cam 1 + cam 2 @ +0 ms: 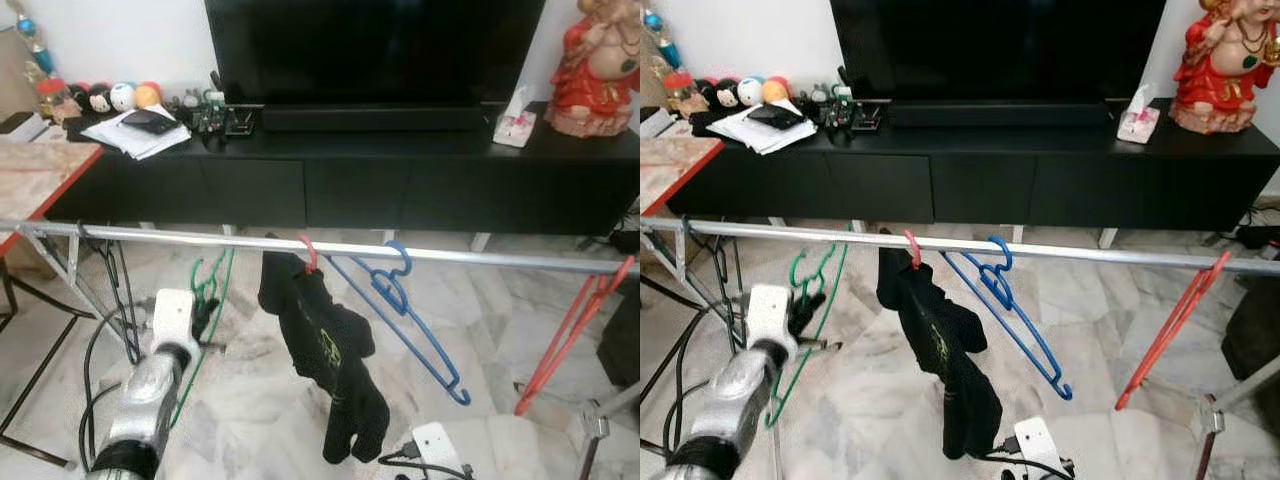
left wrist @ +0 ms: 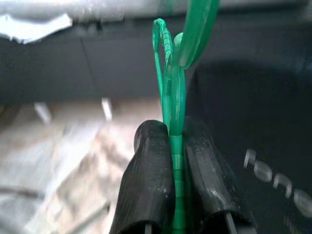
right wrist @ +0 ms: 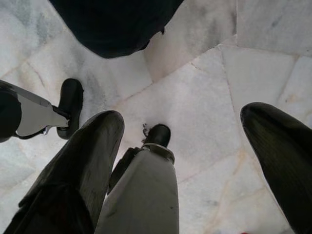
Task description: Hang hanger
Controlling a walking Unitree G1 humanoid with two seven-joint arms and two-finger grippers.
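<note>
The left gripper is closed tight on the green hanger, which it holds just under the silver rail, on the left. To the right hang a black garment and a blue hanger. The right gripper hangs low with its fingers wide apart.

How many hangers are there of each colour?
Green plastic hanger, pinched in the left gripper below the metal rail: 1
Blue plastic hanger on the rail: 1
Red plastic hanger on the rail: 1
Pink-red hook hanger carrying the black garment: 1
Black hanger at the left end of the rail: 1
Total: 5
</note>
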